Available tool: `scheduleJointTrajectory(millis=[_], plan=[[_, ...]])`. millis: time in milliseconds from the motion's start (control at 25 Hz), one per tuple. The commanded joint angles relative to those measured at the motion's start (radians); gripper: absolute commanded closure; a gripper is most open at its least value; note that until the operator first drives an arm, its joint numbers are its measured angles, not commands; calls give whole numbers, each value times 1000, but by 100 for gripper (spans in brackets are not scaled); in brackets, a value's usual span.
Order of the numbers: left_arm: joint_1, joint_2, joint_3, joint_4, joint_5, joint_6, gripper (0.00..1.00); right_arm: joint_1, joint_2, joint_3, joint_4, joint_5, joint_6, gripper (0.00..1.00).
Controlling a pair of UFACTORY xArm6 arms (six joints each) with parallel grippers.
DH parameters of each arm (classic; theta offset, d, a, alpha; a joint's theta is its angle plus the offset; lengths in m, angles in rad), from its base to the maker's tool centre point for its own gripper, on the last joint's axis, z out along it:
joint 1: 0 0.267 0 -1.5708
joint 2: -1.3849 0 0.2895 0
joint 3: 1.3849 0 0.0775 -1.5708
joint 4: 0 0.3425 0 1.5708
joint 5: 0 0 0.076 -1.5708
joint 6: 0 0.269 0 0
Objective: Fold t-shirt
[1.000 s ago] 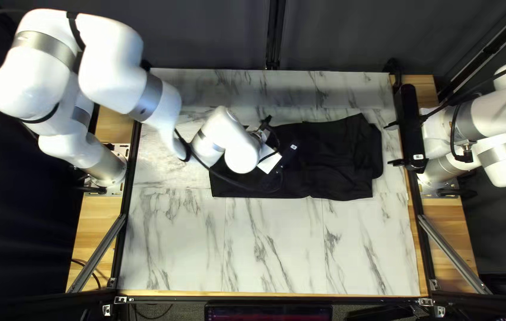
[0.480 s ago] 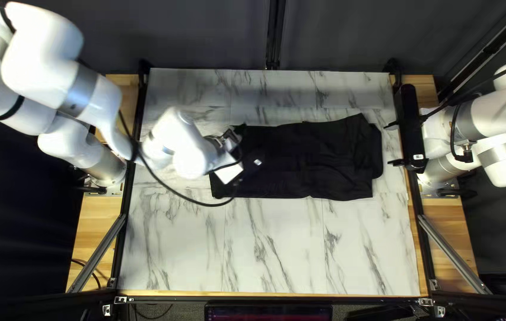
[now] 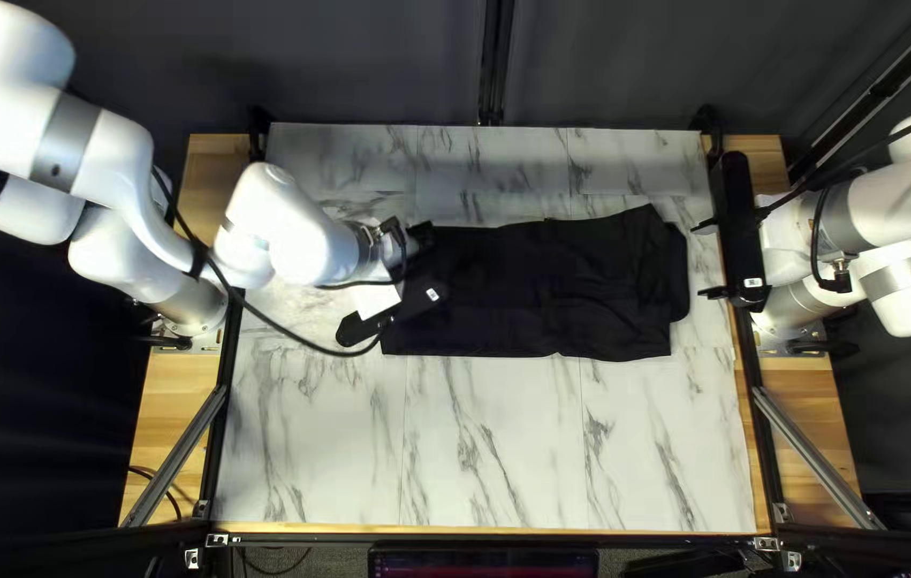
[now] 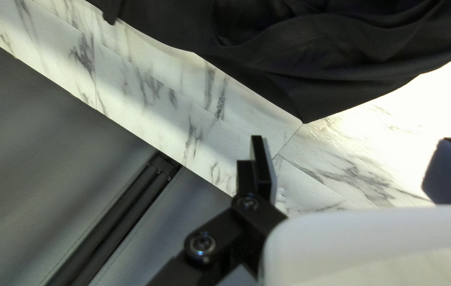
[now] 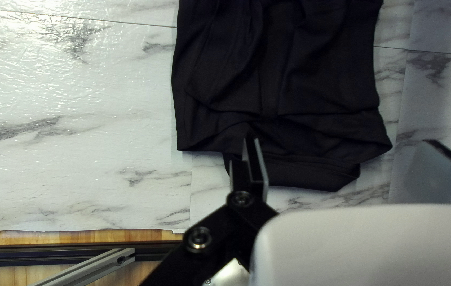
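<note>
Top left view: the black t-shirt (image 3: pixel 573 289) lies across the middle of the marbled table (image 3: pixel 498 450) in a long, folded shape, wrinkled toward its right end. The left arm (image 3: pixel 300 241) reaches over from the table's left edge, and the left gripper (image 3: pixel 397 310) is above the shirt's left end, covering part of it. A black cable (image 3: pixel 306 344) loops below the arm and runs up to the gripper. The right gripper (image 3: pixel 707 259) hangs at the table's right edge, near the shirt's right end, on the right arm (image 3: pixel 905 203). Past the far edge is a dark curtain (image 3: pixel 605 64) with a black post (image 3: pixel 492 64) in front of it. Slanting metal bars (image 3: pixel 172 460) stand at both near corners.

Left wrist view: the jaws are wide apart, with no cloth held. The shirt is ahead of them, one corner pointing back toward the gap.

Right wrist view: these jaws are wide apart too, gripping nothing. The shirt's end is ahead, with a narrow band of cloth sticking out past the main fold. One finger overlaps that end in this view; whether it touches the cloth, I cannot tell.
</note>
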Motion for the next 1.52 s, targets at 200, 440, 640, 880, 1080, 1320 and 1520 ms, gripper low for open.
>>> scheduleJointTrajectory(millis=[200, 440, 640, 880, 1080, 1320, 1520], plan=[[-13, 182, -152, -125, 92, 181, 0, 0, 0, 0, 0, 0, 0, 0], [-13, 182, -152, -125, 92, 181, 0, 0, 0, 0, 0, 0, 0, 0], [-27, 263, -215, -152, 139, 295, 0, 0, 0, 0, 0, 0, 0, 0], [-27, 436, -305, -175, 201, 434, 0, 0, 0, 0, 0, 0, 0, 0], [-8, 488, -328, -190, 238, 537, 0, 0, 0, 0, 0, 0, 0, 0], [13, 501, -311, -204, 240, 612, 8, 0, 0, 0, 0, 0, 0, 0], [18, 538, -318, -228, 230, 664, 26, 0, 0, 0, 0, 0, 0, 0]])
